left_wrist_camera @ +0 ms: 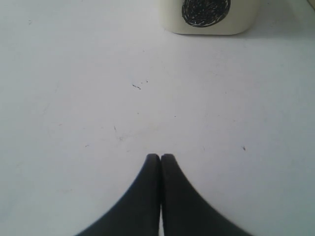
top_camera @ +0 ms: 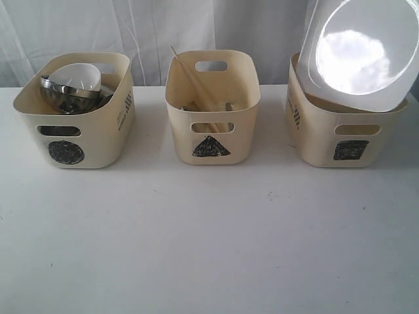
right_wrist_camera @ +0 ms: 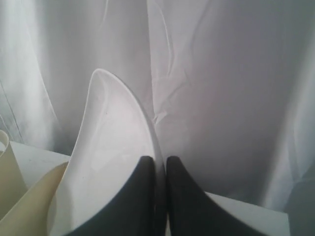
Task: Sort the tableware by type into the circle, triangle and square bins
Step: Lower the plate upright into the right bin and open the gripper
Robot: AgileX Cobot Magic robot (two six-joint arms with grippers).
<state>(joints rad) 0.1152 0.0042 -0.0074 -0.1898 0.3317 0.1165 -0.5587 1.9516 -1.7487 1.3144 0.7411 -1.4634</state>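
Observation:
Three cream bins stand in a row on the white table. The circle bin (top_camera: 98,140) on the left holds a small white bowl (top_camera: 75,76) on a steel bowl (top_camera: 62,98). Wooden chopsticks (top_camera: 196,88) lean in the triangle bin (top_camera: 239,134) in the middle. A large white rounded-square plate (top_camera: 360,52) stands tilted over the square bin (top_camera: 314,134) on the right, its lower edge inside. My right gripper (right_wrist_camera: 160,160) is shut on the plate's rim (right_wrist_camera: 113,142). My left gripper (left_wrist_camera: 160,156) is shut and empty, over bare table in front of the circle bin (left_wrist_camera: 209,17).
A white curtain (top_camera: 163,33) hangs close behind the bins. The table (top_camera: 209,248) stretches wide in front of them. Neither arm shows in the exterior view.

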